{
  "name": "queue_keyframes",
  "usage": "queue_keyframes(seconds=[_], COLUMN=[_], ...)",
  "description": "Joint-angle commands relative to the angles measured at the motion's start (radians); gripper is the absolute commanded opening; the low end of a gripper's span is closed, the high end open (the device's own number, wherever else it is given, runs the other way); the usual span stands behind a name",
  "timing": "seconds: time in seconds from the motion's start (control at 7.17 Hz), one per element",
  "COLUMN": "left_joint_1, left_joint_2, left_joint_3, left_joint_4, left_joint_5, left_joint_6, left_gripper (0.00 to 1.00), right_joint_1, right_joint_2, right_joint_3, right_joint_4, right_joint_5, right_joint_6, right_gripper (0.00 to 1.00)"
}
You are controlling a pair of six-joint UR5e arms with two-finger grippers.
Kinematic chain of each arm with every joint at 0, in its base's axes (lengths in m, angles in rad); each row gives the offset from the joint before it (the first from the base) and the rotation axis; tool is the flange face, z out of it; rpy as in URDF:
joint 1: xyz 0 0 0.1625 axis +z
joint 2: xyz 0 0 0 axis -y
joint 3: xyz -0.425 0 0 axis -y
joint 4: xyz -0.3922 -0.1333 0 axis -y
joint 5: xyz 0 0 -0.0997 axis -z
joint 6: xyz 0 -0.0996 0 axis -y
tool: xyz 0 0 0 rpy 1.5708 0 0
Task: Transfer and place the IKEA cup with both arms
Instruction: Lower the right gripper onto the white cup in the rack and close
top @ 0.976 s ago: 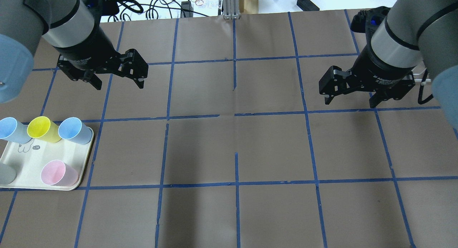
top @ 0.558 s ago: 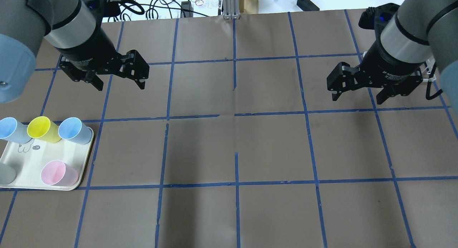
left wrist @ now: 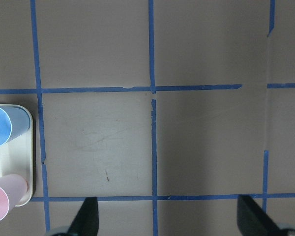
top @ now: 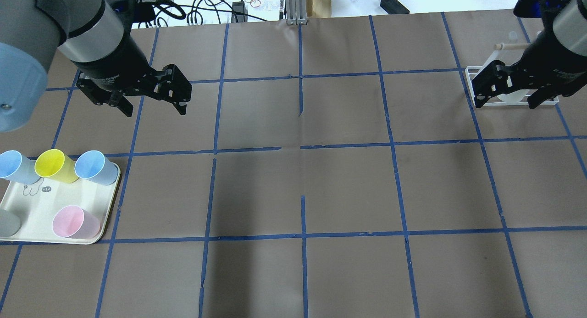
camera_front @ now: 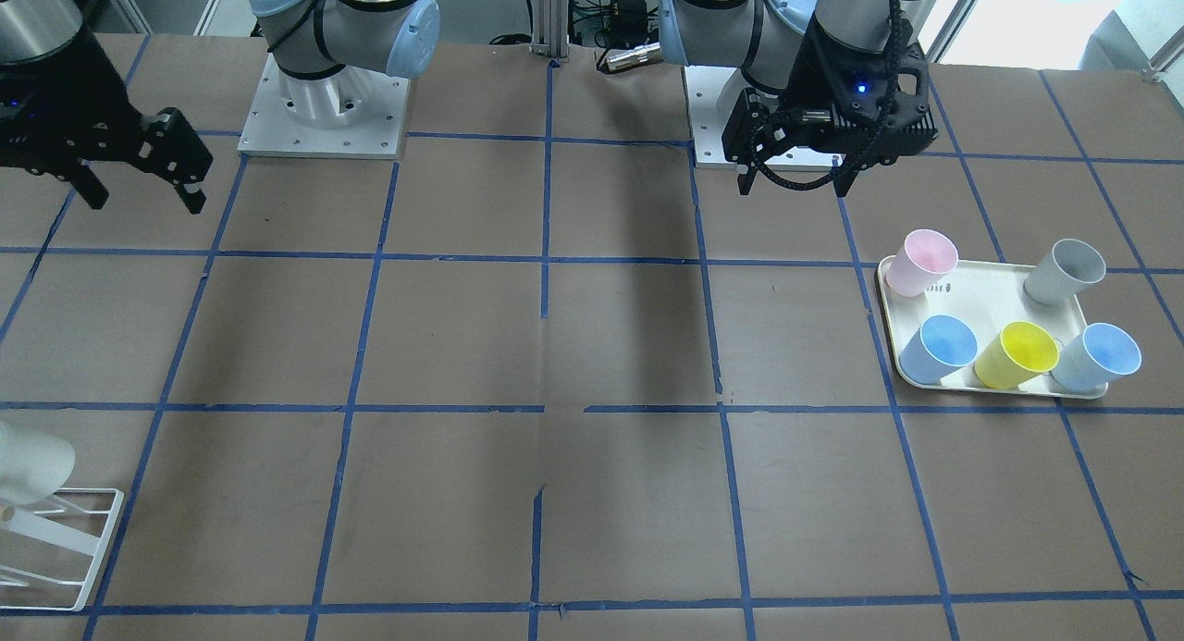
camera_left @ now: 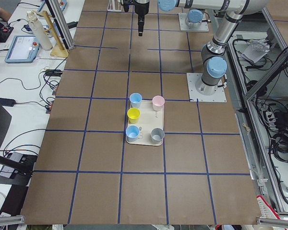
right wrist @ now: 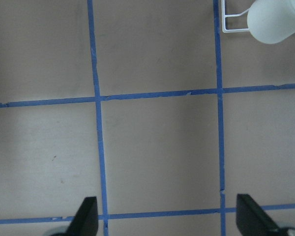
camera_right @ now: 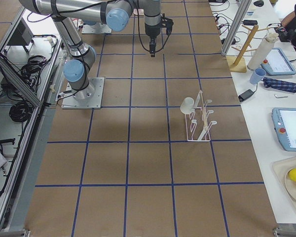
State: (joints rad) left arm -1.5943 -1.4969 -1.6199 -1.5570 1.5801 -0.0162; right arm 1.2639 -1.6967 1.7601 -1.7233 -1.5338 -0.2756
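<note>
Left fingers (top: 179, 95): black; standing wide apart, gripping nothing, pointing down at the brown paper-covered worktop (top: 348, 189) with its blue tape grid.
Right fingers (top: 481, 91): black; likewise spreading wide and carrying nothing, pointing down.
Left arm (top: 87, 29): silver-grey, jointed, with light-blue caps; hovering above a bare grid square near the cream rectangular tray (top: 32, 208), clear of it.
Right arm (top: 568, 24): same build; hovering near the white wire rack (camera_right: 200, 123) at its own end of the worktop, not touching it.
Task cup: the off-white tapered plastic cup (camera_right: 187, 104) is sitting tilted on a peg of the rack, well apart from the tray, with no fingers touching it.
Overhead view: the right fingers are covering much of the rack, and the grey plastic cup (camera_front: 1066, 271) is showing only as a sliver at the picture's edge.
Front-facing view: every tray cup is showing whole; the rack is running off the picture's edge.
Exterior right view: the whole rack and its cup are showing.
Left wrist view: only a tray corner with two cups is appearing, at the side.
Right wrist view: the off-white cup and a rack corner are appearing at the top.
Count: two arms; one rack holding one cup; one tray carrying five cups, namely two light-blue plastic cups (camera_front: 939, 348), one yellow plastic cup (camera_front: 1016, 354), one pale pink plastic cup (camera_front: 918, 262) and the grey one.
</note>
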Motion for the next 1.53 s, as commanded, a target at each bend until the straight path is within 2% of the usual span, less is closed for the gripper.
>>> queue_keyframes(seconds=[0.0, 0.28, 0.56, 0.84, 1.39], left_joint_1=[0.001, 0.001, 0.001, 0.001, 0.001], left_joint_2=[0.0, 0.0, 0.0, 0.0, -0.002], left_joint_3=[0.0, 0.0, 0.0, 0.0, 0.0], left_joint_4=[0.0, 0.0, 0.002, 0.002, 0.002], left_joint_5=[0.001, 0.0, -0.003, -0.006, -0.006], left_joint_6=[0.001, -0.001, -0.001, -0.001, -0.001], left_gripper=[1.0, 1.0, 1.0, 1.0, 1.0], right_joint_1=[-0.082, -0.135, -0.135, -0.135, -0.136], right_joint_2=[0.085, 0.174, 0.294, 0.383, 0.445], right_joint_3=[-0.001, -0.026, -0.115, -0.16, -0.16], right_joint_4=[-0.134, -0.212, -0.255, -0.298, -0.369], right_joint_5=[-0.008, 0.0, 0.0, 0.001, -0.003], right_joint_6=[-0.178, -0.273, -0.312, -0.35, -0.395], right_gripper=[1.0, 1.0, 1.0, 1.0, 1.0])
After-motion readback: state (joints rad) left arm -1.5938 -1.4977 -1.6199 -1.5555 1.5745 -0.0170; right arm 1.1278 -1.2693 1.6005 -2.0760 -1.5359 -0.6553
